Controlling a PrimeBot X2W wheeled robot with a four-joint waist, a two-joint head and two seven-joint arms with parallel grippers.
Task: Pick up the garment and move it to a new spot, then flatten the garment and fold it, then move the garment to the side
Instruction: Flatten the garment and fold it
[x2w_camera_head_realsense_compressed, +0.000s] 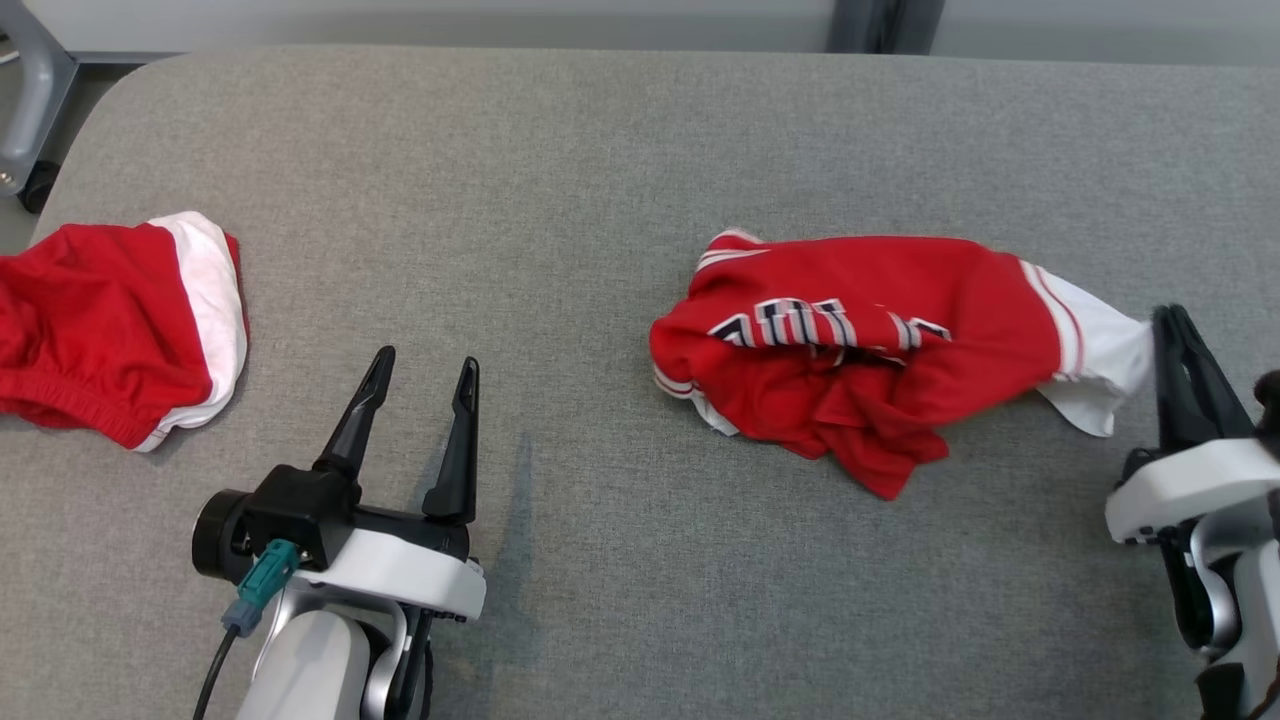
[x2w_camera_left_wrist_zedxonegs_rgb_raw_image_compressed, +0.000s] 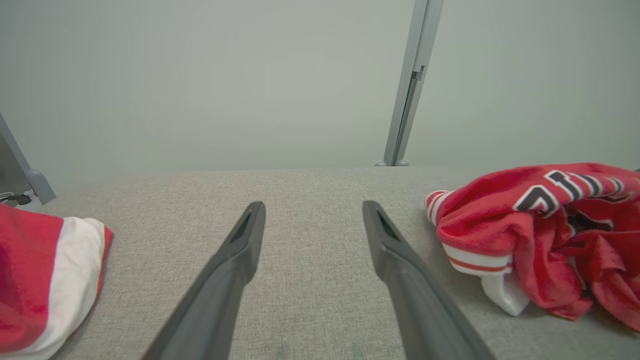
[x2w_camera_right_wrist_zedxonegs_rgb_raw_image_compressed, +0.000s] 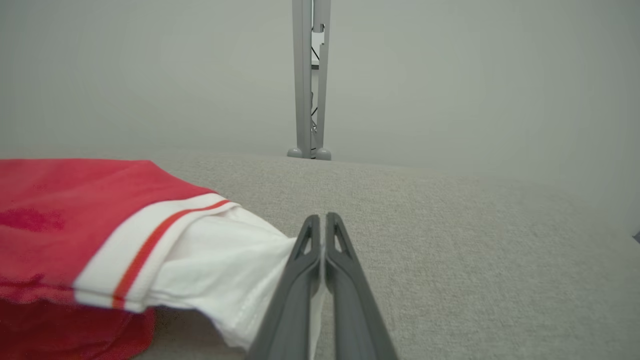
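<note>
Garment (x2w_camera_head_realsense_compressed: 850, 340) lies crumpled on the table (x2w_camera_head_realsense_compressed: 560, 160), right of centre; right gripper (x2w_camera_head_realsense_compressed: 1168, 318) pinches its white sleeve (x2w_camera_head_realsense_compressed: 1100, 360); left gripper (x2w_camera_head_realsense_compressed: 425, 362) spread wide over the table, well apart from it.

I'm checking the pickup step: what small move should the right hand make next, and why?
Probably lift the right hand slightly. It is shut on the white sleeve of the red jersey, which lies crumpled on the grey table; the left hand is open and apart from it.
</note>
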